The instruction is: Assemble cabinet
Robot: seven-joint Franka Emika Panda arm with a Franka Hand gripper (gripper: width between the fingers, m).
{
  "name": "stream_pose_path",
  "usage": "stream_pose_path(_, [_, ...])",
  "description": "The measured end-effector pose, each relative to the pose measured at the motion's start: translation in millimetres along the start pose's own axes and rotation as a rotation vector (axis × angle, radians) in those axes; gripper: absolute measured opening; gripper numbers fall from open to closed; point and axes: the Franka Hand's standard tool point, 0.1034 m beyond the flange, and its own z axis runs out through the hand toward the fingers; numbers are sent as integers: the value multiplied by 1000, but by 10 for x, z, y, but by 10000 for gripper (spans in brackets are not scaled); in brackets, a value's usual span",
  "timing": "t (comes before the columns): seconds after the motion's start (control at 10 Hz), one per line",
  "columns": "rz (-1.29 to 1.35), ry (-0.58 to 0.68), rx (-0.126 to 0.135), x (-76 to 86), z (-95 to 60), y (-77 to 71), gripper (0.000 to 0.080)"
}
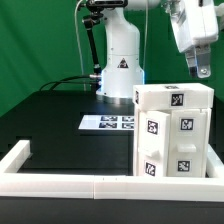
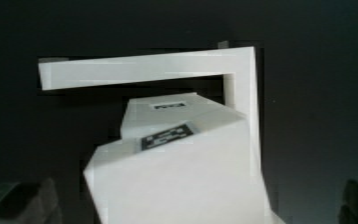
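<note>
Exterior view: white blocky plastic cabinet with square black-and-white tags (image 1: 172, 130) upright on the black table top (image 1: 50, 120), at the exterior view's right, pressed up against the long low white border rail (image 1: 60, 183) running along the near edge. Flat white marker board with a strip of tags (image 1: 108, 122) flat on the table just to the exterior view's left of the cabinet, apart from it. White robot arm base with a triangle label (image 1: 120, 60) behind the marker board, farther back than the cabinet. White-housed two-finger gripper (image 1: 200, 70) hanging above the cabinet's top face, over its right part, not touching it. Dark fingertips visible, but cannot tell whether spread or closed from here. Green backdrop behind everything.

Wrist view: cabinet (image 2: 167, 150) seen from above, white angled body with one tag on its upper face, white border rail on the table forming a bracket shape around it. Dark blurred finger tips (image 2: 16, 200) at both lower corners, wide apart, so pincer released, nothing between them. Black table around the cabinet.
</note>
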Motion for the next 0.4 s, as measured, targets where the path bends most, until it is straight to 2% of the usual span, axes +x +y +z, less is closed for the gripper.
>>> stream_pose_path(0.4, [-18, 0, -2, -6, 10, 6, 797])
